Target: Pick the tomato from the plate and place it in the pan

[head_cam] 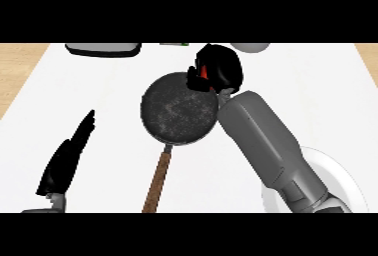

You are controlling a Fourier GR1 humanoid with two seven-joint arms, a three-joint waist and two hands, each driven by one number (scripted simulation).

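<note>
Nearest to me, at the lower right of the frame, my plate [336, 170] shows only its white rim past my right forearm, and no tomato shows on it. At the lower left my left hand [65, 160] rests with fingers straight and relaxed, holding nothing. Further up, the pan [179, 107] sits at centre, its wooden handle running down toward the bottom edge, so its long axis is near vertical with the bowl at the top. Beyond it, at upper centre-right, my right hand [218, 67] is curled round the tomato [198, 74], of which only a red sliver shows at the hand's left side. That puts the tomato at the pan's upper right rim, the bowl lying down and to the left of my hand. I judge the next move to be a short carry that way before letting go. My right hand is much the nearer to the pan. Grey and white objects along the top edge are cut off; I can't identify them.
</note>
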